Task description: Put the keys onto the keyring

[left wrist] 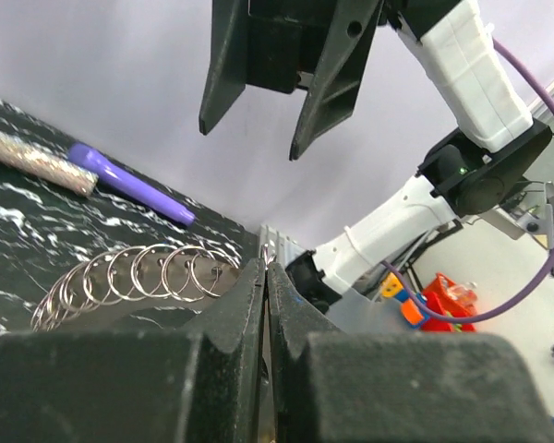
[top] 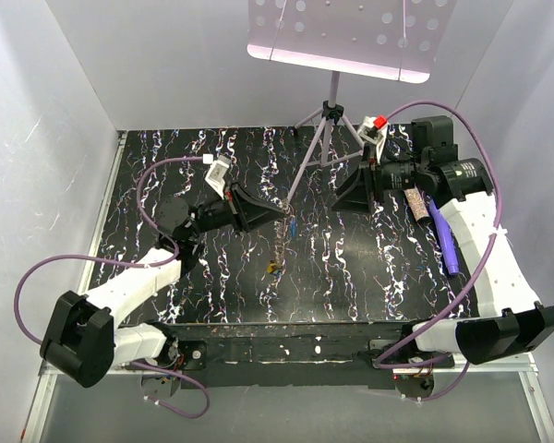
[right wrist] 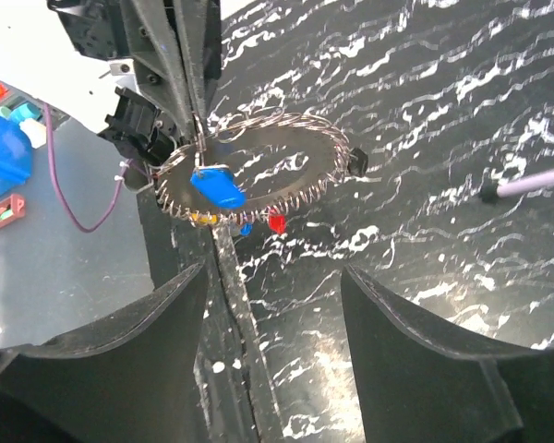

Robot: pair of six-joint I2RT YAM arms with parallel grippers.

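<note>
Item: keyring, round, grey metal, its edge a coil of wire loops. It is pinched at the rim by the left gripper, whose jaws are pressed together on it, over the middle of the black, white-veined table. In the left wrist view the loops fan out just left of the closed fingertips. Keys: a blue-headed key lies against the ring's near rim. A red-headed key and a yellow-headed key sit just below that rim. Whether any of them is threaded on the coil cannot be told. Right gripper: jaws wide apart, holding nothing, facing the ring from close by and not touching it. Also present at the table's right side: a purple flashlight-shaped stick and a glittery tube, lying just beside each other.
</note>
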